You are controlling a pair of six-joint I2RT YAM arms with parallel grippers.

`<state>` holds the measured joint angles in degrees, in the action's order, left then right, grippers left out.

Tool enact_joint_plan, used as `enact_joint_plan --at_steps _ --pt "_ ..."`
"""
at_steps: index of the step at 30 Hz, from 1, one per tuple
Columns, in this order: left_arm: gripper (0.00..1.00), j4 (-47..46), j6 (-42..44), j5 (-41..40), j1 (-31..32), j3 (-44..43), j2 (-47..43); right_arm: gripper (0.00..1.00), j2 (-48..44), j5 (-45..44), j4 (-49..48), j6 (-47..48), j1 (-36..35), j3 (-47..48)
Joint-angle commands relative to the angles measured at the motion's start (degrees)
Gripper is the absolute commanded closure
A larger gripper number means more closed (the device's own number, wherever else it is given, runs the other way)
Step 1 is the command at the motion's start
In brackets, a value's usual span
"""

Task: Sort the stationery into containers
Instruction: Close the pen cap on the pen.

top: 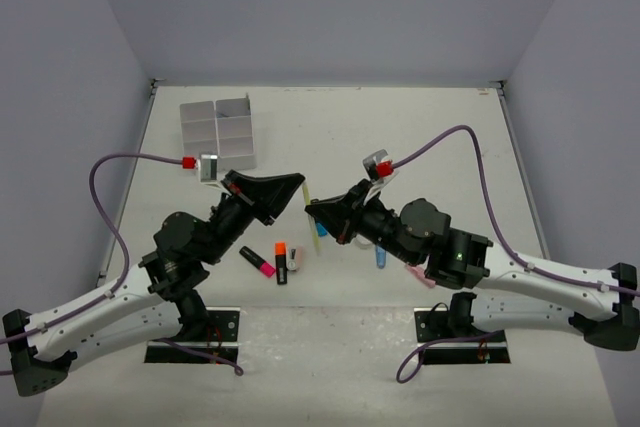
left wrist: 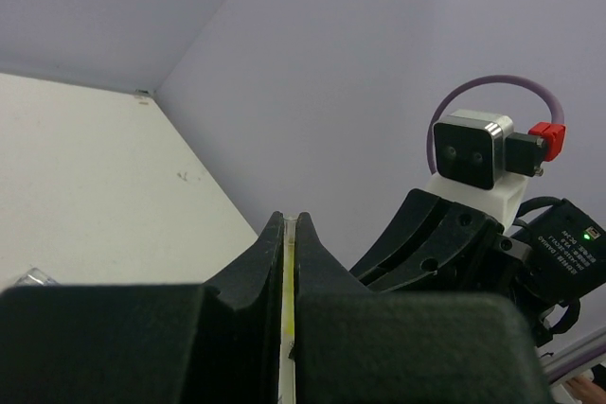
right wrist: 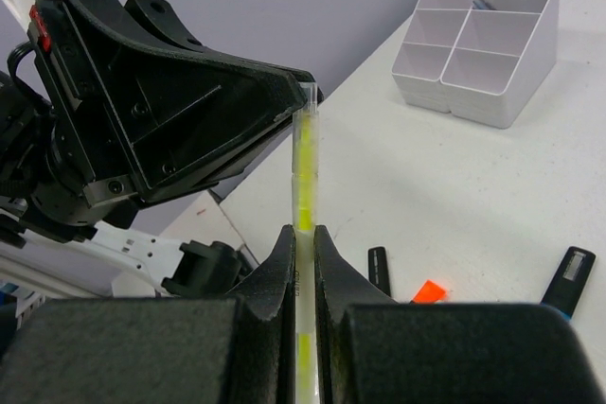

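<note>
A thin clear pen with a yellow core hangs in the air between my two arms, above the middle of the table. My left gripper is shut on its upper end. My right gripper is shut on the pen lower down. From above, the pen spans the small gap between the left gripper and the right gripper. The white six-compartment tray stands at the far left, well apart from both grippers. Highlighters with a pink end and an orange end lie below the pen.
Two blue-ended pieces and a pink bit lie under the right arm. In the right wrist view the tray holds something greenish in a far cell. Black highlighters lie on the white tabletop. Grey walls close three sides.
</note>
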<state>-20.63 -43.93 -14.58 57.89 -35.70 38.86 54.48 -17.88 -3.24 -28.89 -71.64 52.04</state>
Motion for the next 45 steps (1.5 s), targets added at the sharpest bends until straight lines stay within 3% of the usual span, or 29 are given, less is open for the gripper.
enact_joint_plan --at_steps 1,4,7,9,12,17,20,21,22,23,29,30,31,33,34,36,38,41,45 --pt "1.00 1.87 2.44 2.71 0.30 1.60 0.63 1.00 1.64 0.44 -10.14 2.13 0.09 2.97" --pt "0.97 3.58 3.20 3.05 0.30 -0.12 1.05 1.00 2.16 0.54 -13.46 3.54 0.09 0.88" --pt "0.77 7.01 4.51 2.11 0.30 -2.79 1.64 1.00 1.67 0.99 -14.43 3.61 0.09 -0.66" --pt "0.73 8.93 5.29 1.36 0.30 -3.88 1.74 1.00 1.43 1.09 -14.35 3.54 0.09 -1.19" --pt "0.75 9.73 5.52 1.04 0.30 -4.29 1.36 1.00 1.39 1.09 -13.61 3.35 0.09 -1.33" --pt "1.00 9.55 5.60 1.90 0.30 -4.54 1.03 1.00 1.41 1.52 -12.86 3.31 0.09 -0.89" --pt "1.00 7.98 6.64 4.54 0.30 -4.55 0.83 1.00 2.11 3.01 -11.59 3.69 0.09 -0.19" --pt "1.00 7.76 7.31 4.84 0.30 -4.55 0.46 0.97 2.19 3.25 -11.18 3.92 0.09 -0.19" --pt "1.00 5.76 8.49 7.61 0.30 -4.48 -0.10 0.69 2.81 5.39 -10.35 3.78 0.09 -0.26" --pt "1.00 4.63 9.35 9.00 0.30 -4.38 -0.91 0.65 3.40 6.73 -10.12 3.58 0.09 -0.63" --pt "1.00 2.87 13.10 11.63 0.30 -6.10 -2.49 0.66 4.31 10.20 -12.82 0.82 0.09 -4.29" --pt "1.00 3.09 13.27 11.68 0.30 -6.58 -2.15 0.82 4.59 10.45 -12.79 0.83 0.09 -3.98" --pt "1.00 3.22 13.38 11.72 0.30 -6.96 -1.83 0.92 4.84 10.54 -12.67 0.90 0.09 -3.58" --pt "1.00 3.40 13.56 11.73 0.30 -7.63 -0.93 1.00 5.07 10.41 -12.77 1.14 0.05 -3.02" --pt "0.94 3.64 13.65 11.51 0.30 -8.14 -0.52 1.00 4.95 10.41 -12.97 1.43 0.03 -2.73" --pt "0.59 4.98 14.02 10.18 0.30 -8.77 -0.13 1.00 4.58 10.47 -12.67 1.85 0.09 -2.35" --pt "0.35 6.56 14.54 8.28 0.30 -9.84 0.14 1.00 4.33 10.25 -11.77 2.41 0.09 -2.29" --pt "0.31 9.37 15.38 6.34 0.28 -11.38 0.29 1.00 4.03 10.47 -11.24 3.36 0.07 -2.86" --pt "0.44 10.94 16.07 4.57 0.30 -13.43 -0.04 1.00 3.61 10.56 -11.80 3.44 0.09 -3.94"
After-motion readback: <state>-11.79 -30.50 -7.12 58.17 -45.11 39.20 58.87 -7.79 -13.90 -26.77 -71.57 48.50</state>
